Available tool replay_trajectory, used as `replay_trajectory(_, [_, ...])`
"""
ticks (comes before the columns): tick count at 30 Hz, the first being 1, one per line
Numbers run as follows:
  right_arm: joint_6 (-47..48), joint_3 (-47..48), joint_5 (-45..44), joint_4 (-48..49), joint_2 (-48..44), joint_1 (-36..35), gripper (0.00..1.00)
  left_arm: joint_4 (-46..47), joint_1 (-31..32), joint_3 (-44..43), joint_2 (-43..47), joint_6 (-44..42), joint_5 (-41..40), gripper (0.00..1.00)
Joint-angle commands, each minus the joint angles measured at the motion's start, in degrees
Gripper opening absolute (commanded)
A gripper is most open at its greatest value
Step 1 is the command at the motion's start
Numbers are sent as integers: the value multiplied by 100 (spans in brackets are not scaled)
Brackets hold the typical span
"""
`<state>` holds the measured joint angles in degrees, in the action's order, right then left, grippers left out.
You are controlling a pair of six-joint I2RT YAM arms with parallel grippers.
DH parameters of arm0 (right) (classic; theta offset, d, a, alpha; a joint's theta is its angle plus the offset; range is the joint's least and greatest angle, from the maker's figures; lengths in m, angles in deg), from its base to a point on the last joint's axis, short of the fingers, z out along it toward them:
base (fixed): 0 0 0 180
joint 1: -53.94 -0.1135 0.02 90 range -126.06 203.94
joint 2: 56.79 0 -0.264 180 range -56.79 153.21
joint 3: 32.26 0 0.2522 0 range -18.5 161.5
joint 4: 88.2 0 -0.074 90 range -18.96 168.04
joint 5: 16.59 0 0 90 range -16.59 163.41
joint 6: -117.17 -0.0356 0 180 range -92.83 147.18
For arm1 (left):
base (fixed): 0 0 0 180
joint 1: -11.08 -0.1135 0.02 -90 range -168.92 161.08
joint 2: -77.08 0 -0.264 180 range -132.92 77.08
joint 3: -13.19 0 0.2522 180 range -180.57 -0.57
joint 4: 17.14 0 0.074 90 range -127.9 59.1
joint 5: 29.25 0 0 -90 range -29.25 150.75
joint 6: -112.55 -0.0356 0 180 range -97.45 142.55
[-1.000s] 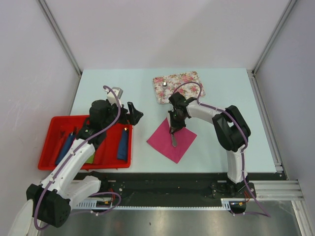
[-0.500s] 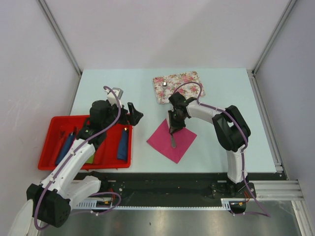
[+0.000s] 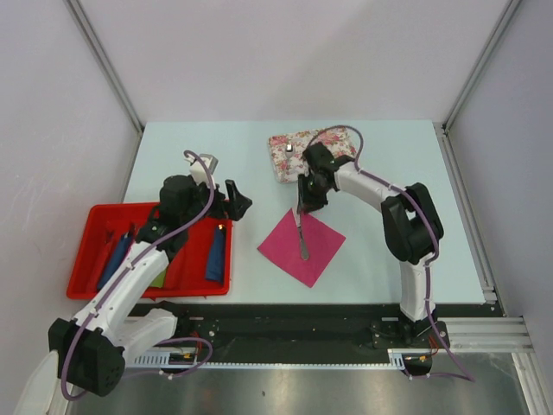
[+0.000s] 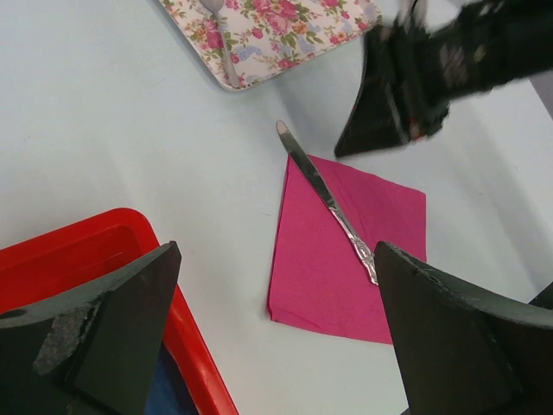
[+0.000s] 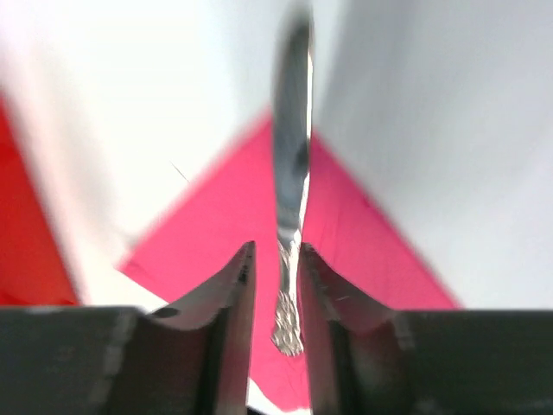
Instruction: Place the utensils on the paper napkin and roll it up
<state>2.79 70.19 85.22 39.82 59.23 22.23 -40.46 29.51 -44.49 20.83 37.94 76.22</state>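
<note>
Table [image 3: 173,147], two arms. Biggest item: red tray [image 3: 86,259], below and behind the left gripper [image 3: 238,201], whose jaws stand fully apart with nothing between them. It hangs well to the left of the work, looking across at it. Floral mat [image 3: 333,138]: just beyond the right gripper [image 3: 302,206], on its far side. Paper napkin [image 3: 321,251]: flat and unrolled, set as a diamond, directly beneath and on the near side of the right gripper, its far corner about under the fingertips. Knife [image 3: 302,238]: lies flat on the napkin, roughly along the diagonal from that far corner. The blade tip pokes off the paper onto the table below the right gripper, and the handle points away from it toward the arm bases. The right jaws are parted by a narrow slot, empty and clear above the blade; the wrist view looks down the knife's length through that slot. A second utensil [image 4: 223,45] rests on the mat. Judgement: that piece is next, and the right arm is plainly nearer. It would have to reach away from the napkin, then lay the piece parallel to the knife's long axis so both roll together.
</note>
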Motion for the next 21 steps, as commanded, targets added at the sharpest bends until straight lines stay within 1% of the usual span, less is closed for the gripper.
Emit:
replay_trajectory(1, [320, 1193, -161, 499, -117, 375, 33, 261, -112, -310, -184, -63, 71, 100])
replay_trajectory(2, [320, 1378, -231, 552, -2, 410, 33, 271, -138, -327, -289, -55, 62, 100])
replay_trajectory(3, [303, 1884, -267, 543, 312, 437, 33, 323, -156, -354, -325, -46, 62, 100])
replay_trajectory(6, [215, 2730, -478, 482, 875, 463, 33, 420, -261, -450, -509, -54, 27, 100])
replay_trajectory(9, [136, 3101, -619, 613, 1158, 455, 34, 464, -376, -521, -624, -107, -8, 100])
replay_trajectory(10, [92, 3337, -645, 622, 1376, 455, 35, 481, -437, -538, -659, -107, -8, 100])
replay_trajectory(17, [65, 4322, -1093, 719, 2317, 340, 34, 464, -587, -565, -870, -46, -8, 100])
replay_trajectory(21, [179, 4508, -1338, 772, 2661, 226, 33, 464, -701, -530, -905, -63, 0, 100])
